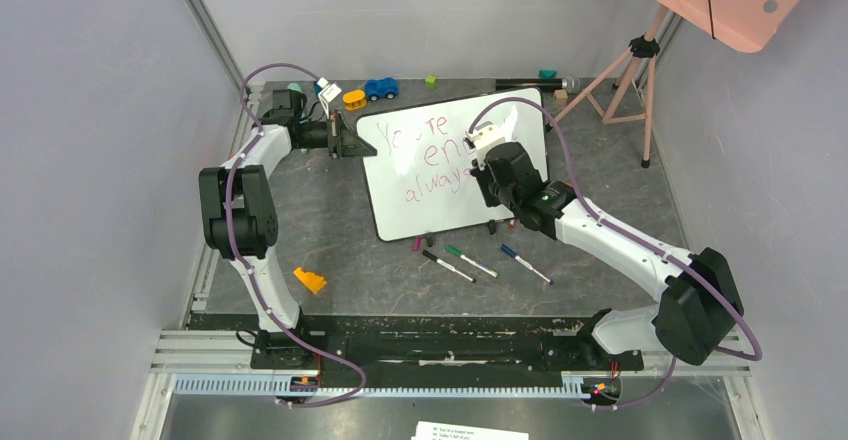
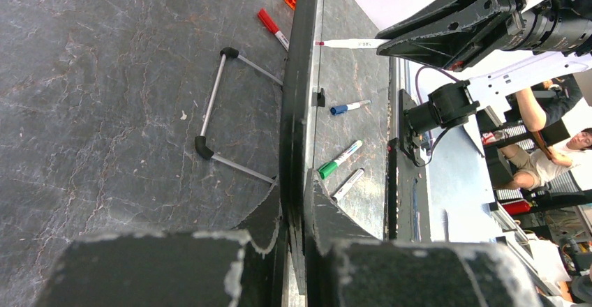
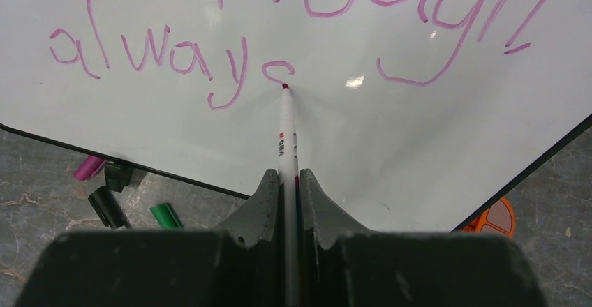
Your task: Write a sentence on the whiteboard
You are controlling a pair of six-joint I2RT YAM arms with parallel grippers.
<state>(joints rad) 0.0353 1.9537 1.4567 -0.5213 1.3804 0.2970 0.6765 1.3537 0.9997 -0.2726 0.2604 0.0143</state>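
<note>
- While the left gripper (image 2: 293, 206) clamps both fingers on the thin black frame of the whiteboard (image 1: 440, 200), the board stands in the middle of the table (image 1: 330, 220), turned askew, its lower edge toward the arm bases.
- Over to the right gripper (image 3: 286, 185): jaws pinched narrow on a white-barrelled marker (image 3: 287, 129), the barrel running straight out between the fingers.
- The tip is down on the glossy white surface, touching the tail of the last "s" in "always".
- And the sentence (image 3: 150, 56) shows in pink-purple strokes. From above, "You're" sits on top, the middle word is partly hidden behind the right wrist, and "always" runs along the bottom line.
- From the left wrist, a wire stand (image 2: 223, 105) props the board from behind, and a red marker (image 2: 272, 29) lies on the table on that same side.
- In front of the board, three loose ones lie near each other but apart: a black marker (image 1: 448, 266), a green marker (image 1: 470, 260) and a blue marker (image 1: 525, 263).
- A pink piece (image 3: 89, 168) sits just beside the board's lower edge.
- An orange block (image 1: 310, 280) lies near the left arm, and a blue toy car (image 1: 380, 88) is at the far edge.
</note>
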